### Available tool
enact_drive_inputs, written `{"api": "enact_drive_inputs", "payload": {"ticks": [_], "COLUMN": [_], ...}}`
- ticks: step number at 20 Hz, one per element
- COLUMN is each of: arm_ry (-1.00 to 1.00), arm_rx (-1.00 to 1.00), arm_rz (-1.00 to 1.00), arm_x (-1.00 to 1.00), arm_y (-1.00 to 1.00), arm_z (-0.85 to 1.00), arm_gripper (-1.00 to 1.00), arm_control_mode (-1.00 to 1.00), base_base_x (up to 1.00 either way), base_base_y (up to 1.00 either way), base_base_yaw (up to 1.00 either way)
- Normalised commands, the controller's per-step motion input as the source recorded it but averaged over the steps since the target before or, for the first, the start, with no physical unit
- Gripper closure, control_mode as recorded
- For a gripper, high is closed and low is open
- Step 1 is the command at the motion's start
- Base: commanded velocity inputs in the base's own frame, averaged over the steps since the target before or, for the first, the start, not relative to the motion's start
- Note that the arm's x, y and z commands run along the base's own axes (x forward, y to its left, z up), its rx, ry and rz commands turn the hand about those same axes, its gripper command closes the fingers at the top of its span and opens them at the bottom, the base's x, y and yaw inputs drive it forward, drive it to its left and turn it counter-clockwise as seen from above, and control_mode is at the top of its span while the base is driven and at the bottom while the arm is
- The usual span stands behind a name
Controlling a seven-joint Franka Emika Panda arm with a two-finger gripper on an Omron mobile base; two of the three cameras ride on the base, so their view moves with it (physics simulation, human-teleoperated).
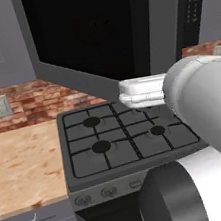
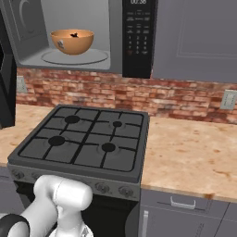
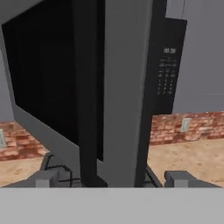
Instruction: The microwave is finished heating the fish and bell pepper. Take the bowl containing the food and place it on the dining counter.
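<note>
Pincer (image 3: 112,177) open — fingers spread to either side of the swung-out door edge of the microwave (image 2: 69,34), touching nothing. Bowl (image 2: 72,41) sits on the turntable inside the cavity, behind the door and beyond the pincer — gas stove (image 2: 83,141) below.

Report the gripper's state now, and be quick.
Gripper: open, holding nothing; its fingertips stand wide on either side of the swung-out microwave door edge.
</note>
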Motion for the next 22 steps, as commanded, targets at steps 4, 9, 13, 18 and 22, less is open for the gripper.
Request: {"api": "enact_drive_inputs", "payload": {"ticks": [4,9,13,18,22], "arm_ry": [-0.23,-0.14,-0.03,0.00,0.04], "arm_rx": [0.02,0.11,0.16,0.15,0.18], "arm_rz": [0.02,0.09,0.13,0.23,0.28], "arm_x": [-0.85,-0.32,-0.01,0.40,0.96], "arm_y": [-0.91,-1.00,-1.00,-1.00,-0.99], "arm_z": [0.00,0.01,0.00,0.00,-0.17], "arm_gripper": [-1.00,-1.00,-1.00,-1.00,-1.00], "arm_control_mode": [-1.00,-1.00,-1.00,-1.00,-1.00], "base_base_x": [0.00,0.00,0.00,0.00,0.00], "base_base_y": [0.00,0.00,0.00,0.00,0.00], "base_base_yaw": [0.00,0.00,0.00,0.00,0.00]}}
